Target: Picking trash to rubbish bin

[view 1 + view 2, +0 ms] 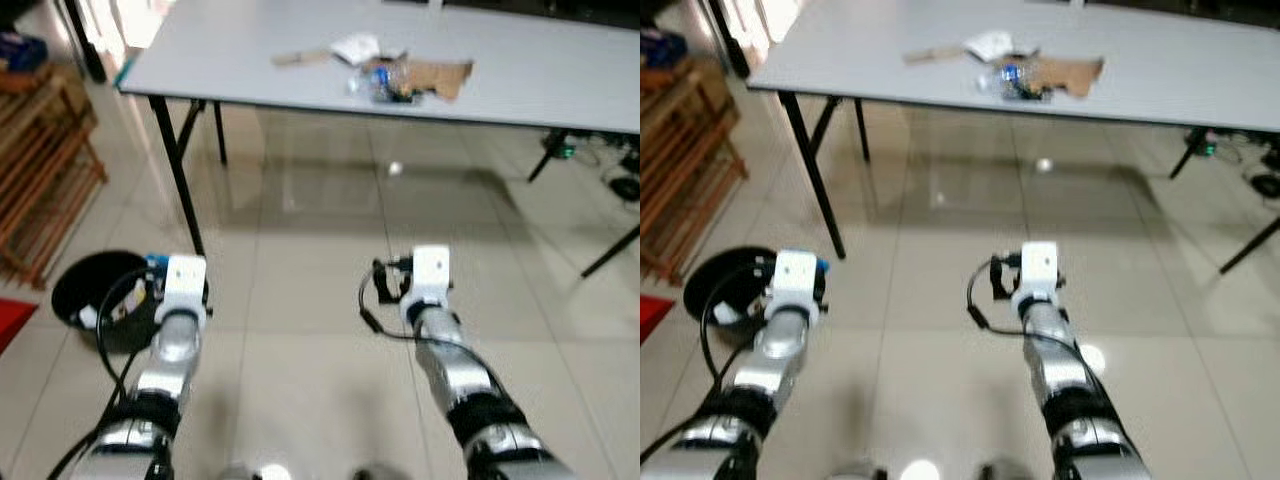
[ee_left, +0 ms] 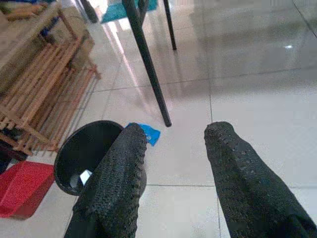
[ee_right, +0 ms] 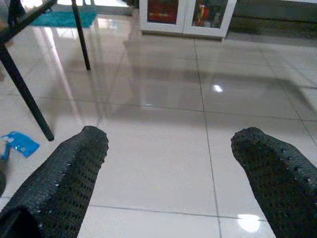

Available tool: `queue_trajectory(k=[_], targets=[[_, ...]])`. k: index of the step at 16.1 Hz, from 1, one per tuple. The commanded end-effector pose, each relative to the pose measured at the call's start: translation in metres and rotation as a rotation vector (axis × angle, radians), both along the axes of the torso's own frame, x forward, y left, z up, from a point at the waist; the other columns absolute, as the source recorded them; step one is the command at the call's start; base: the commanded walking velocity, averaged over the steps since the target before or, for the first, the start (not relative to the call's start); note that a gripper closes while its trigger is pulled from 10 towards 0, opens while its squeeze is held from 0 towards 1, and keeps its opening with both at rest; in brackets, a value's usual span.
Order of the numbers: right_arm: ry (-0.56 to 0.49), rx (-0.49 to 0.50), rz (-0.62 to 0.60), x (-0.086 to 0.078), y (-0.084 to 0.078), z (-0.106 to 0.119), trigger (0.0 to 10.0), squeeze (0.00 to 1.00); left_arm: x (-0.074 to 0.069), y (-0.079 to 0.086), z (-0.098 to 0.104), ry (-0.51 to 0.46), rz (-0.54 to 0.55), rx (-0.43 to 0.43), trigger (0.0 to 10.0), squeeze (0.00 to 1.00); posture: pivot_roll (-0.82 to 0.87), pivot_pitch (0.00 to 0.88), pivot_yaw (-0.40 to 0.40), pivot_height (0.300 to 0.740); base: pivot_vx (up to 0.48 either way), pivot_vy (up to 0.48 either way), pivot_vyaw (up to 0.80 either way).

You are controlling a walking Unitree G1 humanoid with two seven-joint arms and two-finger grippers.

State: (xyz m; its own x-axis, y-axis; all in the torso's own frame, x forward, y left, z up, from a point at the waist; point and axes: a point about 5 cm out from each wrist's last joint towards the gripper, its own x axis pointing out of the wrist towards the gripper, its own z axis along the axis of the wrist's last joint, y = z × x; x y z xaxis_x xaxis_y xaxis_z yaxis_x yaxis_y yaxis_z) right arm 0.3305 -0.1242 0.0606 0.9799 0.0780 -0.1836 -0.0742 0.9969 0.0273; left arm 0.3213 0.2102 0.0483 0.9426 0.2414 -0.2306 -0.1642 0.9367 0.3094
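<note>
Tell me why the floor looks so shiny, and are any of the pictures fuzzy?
The floor is glossy tile: the right wrist view shows bright lamp spots and a cabinet mirrored in it. Both eye views are slightly blurred, so the trash on the table looks smeary. The left wrist view is sharper, with window glare.

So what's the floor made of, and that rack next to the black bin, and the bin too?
The floor looks like glazed tile: it is glossy, mirrors the lights, and thin grout lines cross it. The rack seems to be bare wood, with pale brown slats and a matte surface. The bin is probably plastic, black with a smooth, slightly shiny rim, though the picture can't settle that.
</note>
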Motion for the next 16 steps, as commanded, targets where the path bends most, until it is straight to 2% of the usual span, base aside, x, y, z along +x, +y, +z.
queue_trajectory(k=[1,6,13,16], targets=[[0.004,-0.007,-0.033,-0.001,-0.013,-0.001,10.0,0.0,0.0,-0.007,-0.002,0.005,-0.008,-0.01,10.0,0.0,-0.01,0.111,-0.059,0.74,0.0,-0.386,0.0],[0.007,-0.01,-0.024,-0.001,-0.012,-0.002,10.0,0.0,0.0,-0.009,-0.002,0.003,-0.02,-0.011,10.0,0.0,-0.01,0.094,-0.061,0.74,0.0,-0.356,0.0],[0.008,-0.006,-0.014,-0.002,-0.01,-0.003,10.0,0.0,0.005,-0.026,0.007,-0.042,-0.131,-0.058,10.0,0.0,-0.01,0.069,-0.059,0.74,0.0,0.0,0.0],[0.002,-0.002,-0.013,-0.002,-0.01,-0.002,10.0,0.0,0.009,-0.027,0.012,-0.054,-0.135,-0.045,10.0,0.0,-0.01,0.057,-0.055,0.74,0.361,0.0,0.0]])
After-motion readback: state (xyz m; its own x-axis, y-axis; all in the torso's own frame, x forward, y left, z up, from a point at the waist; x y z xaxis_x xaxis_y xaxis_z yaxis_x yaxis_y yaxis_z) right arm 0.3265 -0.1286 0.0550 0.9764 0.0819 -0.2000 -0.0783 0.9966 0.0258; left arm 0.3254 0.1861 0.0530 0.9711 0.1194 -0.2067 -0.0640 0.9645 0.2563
